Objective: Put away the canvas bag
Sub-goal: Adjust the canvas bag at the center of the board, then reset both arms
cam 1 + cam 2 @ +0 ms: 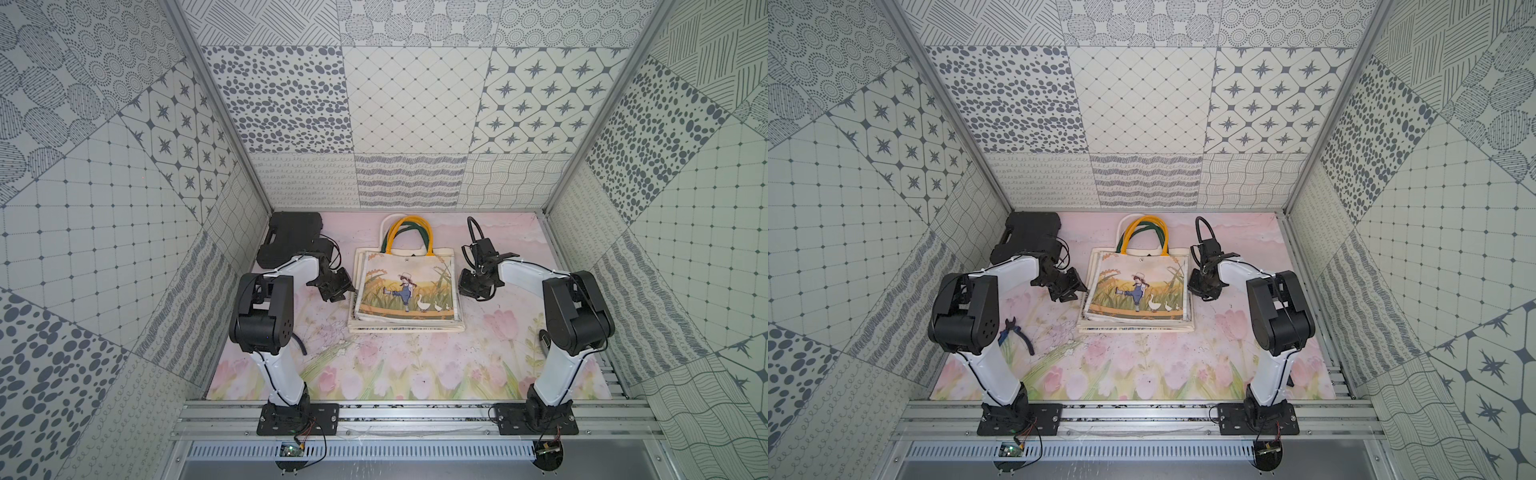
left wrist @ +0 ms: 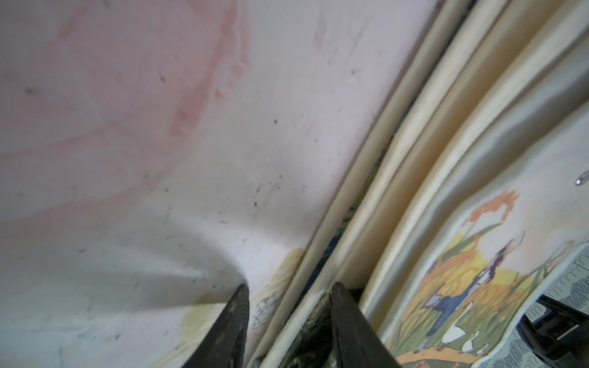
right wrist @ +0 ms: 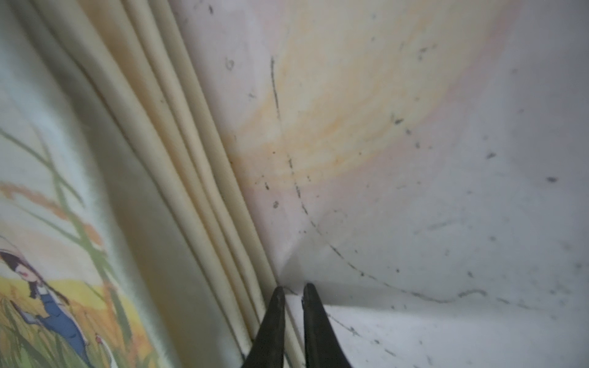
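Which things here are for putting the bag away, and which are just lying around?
For the job:
- canvas bag, on top of the pile
- left gripper, at one side edge of the pile
- right gripper, at the other side edge

Just lying about:
- black case
- pliers

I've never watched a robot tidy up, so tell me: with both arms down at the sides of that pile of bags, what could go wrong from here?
1. The left end effector straddles several layered edges of the stack, so it may catch more than one bag, or the wrong one.
2. The right end effector, jaws nearly together beside the edge, may pinch only the mat.
3. If one side grips alone, lifting could skew the stack.
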`<state>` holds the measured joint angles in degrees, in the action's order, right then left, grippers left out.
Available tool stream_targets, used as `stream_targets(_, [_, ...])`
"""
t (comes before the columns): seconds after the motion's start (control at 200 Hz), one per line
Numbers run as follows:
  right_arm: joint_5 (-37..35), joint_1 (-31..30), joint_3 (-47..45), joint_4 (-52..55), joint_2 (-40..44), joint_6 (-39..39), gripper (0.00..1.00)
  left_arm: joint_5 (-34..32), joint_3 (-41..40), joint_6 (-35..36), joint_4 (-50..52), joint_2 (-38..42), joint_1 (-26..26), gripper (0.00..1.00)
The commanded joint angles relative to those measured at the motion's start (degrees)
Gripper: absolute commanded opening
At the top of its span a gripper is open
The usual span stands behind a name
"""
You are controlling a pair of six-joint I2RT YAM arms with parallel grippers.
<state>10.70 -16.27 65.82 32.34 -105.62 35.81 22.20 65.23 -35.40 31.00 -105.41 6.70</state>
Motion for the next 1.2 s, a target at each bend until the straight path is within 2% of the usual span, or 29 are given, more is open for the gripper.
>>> stream_targets(0.0, [-1.9, 0.3, 2.2, -0.6, 0.7, 0.4, 0.16, -0.9, -0.3, 0.6, 0.1, 0.5, -0.5, 0.43])
stream_targets(0.07, [-5.3, 0.9, 2.1, 0.3, 4.3, -1.2, 0.2, -2.5, -3.9, 0.4, -3.5, 6.5, -0.5, 0.45])
stream_targets(0.15, [-9.8, 1.9, 0.3, -2.0, 10.9, -4.5, 0.4, -3.3, -8.0, 1.5, -9.3, 16.5, -0.4, 0.51])
stream_targets(0.165, [-10.9, 2.1, -0.1, -2.6, 12.1, -5.2, 0.46, -3.6, -8.2, 1.9, -9.5, 17.9, -0.4, 0.61])
stream_targets(0.175, [-11.7, 2.2, -0.3, -3.0, 13.0, -5.7, 0.5, -3.7, -8.3, 2.1, -9.6, 18.9, -0.4, 0.81])
stream_targets(0.185, [-12.5, 2.3, -0.6, -3.2, 13.8, -6.1, 0.54, -4.0, -8.3, 2.4, -9.7, 19.6, -0.4, 0.94])
stream_targets(0.19, [-12.8, 2.4, -0.7, -3.4, 14.3, -6.3, 0.55, -4.1, -8.4, 2.5, -9.7, 20.1, -0.3, 0.97])
stream_targets(0.23, [-15.6, 2.8, -1.7, -4.9, 17.6, -8.2, 0.7, -5.0, -7.8, 3.7, -9.3, 23.1, -0.4, 1.0])
stream_targets(0.25, [-16.3, 3.0, -2.4, -6.2, 19.2, -9.3, 0.94, -5.4, -7.5, 4.3, -9.1, 24.4, -0.3, 1.0])
stream_targets(0.265, [-17.0, 3.1, -2.9, -7.2, 20.2, -10.2, 0.99, -5.8, -7.3, 4.7, -9.1, 25.3, -0.3, 1.0])
stream_targets(0.33, [-20.3, 3.3, -5.1, -11.5, 24.8, -13.2, 0.99, -8.9, -7.2, 5.6, -10.0, 29.3, -0.3, 1.0])
stream_targets(0.39, [-24.5, 3.4, -7.7, -15.7, 28.0, -16.3, 0.99, -14.8, -8.6, 4.6, -12.5, 32.7, -0.3, 1.0])
stream_targets(0.47, [-27.9, 3.4, -15.0, -27.2, 31.6, -25.2, 0.99, -22.0, -13.6, 2.7, -19.8, 37.0, -0.4, 0.96])
stream_targets(0.49, [-28.7, 3.4, -17.3, -30.6, 32.4, -26.9, 0.99, -22.1, -15.2, 4.0, -22.9, 37.9, -0.3, 1.0])
stream_targets(0.55, [-29.6, 3.5, -23.7, -40.3, 34.6, -32.0, 0.99, -19.6, -17.9, 11.4, -28.8, 39.3, -0.4, 1.0])
stream_targets(0.655, [-27.0, 3.6, -31.9, -53.7, 34.9, -37.7, 0.99, -24.0, -17.7, 12.4, -26.0, 37.6, -0.5, 1.0])
stream_targets(0.705, [-26.1, 4.0, -34.4, -58.9, 33.2, -39.2, 0.99, -25.5, -20.4, 13.8, -29.4, 37.5, -0.4, 1.0])
stream_targets(0.755, [-25.6, 4.2, -35.9, -61.8, 31.0, -41.8, 0.99, -24.0, -24.8, 19.6, -35.5, 38.3, -0.4, 1.0])
stream_targets(0.83, [-27.3, 5.4, -37.4, -65.5, 28.0, -41.2, 0.99, -20.9, -34.3, 29.1, -50.1, 40.1, -0.4, 1.0])
stream_targets(0.865, [-27.4, 6.7, -37.8, -65.9, 27.3, -37.8, 0.99, -21.4, -39.4, 29.7, -59.4, 40.7, -0.4, 1.0])
stream_targets(0.945, [-20.5, 9.2, -40.6, -70.4, 25.9, -37.2, 0.99, -22.7, -51.4, 30.1, -85.1, 38.9, -0.4, 1.0])
stream_targets(0.99, [-17.7, 10.6, -43.2, -75.3, 24.5, -36.5, 0.99, -23.9, -54.7, 31.4, -94.4, 35.9, -0.4, 1.0])
stream_targets(1.051, [-15.8, 12.5, -47.3, -84.9, 21.3, -34.5, 0.99, -26.2, -55.6, 32.4, -99.9, 32.2, -0.4, 1.0])
stream_targets(1.136, [-14.6, 14.2, -51.0, -99.2, 14.9, -32.8, 0.99, -26.6, -55.1, 35.0, -99.0, 31.3, -0.6, 1.0])
stream_targets(1.161, [-13.6, 14.5, -50.9, -99.9, 14.8, -32.7, 0.99, -27.2, -54.4, 35.4, -97.7, 31.1, -0.6, 1.0])
stream_targets(1.196, [-12.0, 14.7, -49.7, -94.6, 16.6, -33.1, 0.99, -28.1, -53.4, 35.8, -94.6, 31.5, -0.8, 1.0])
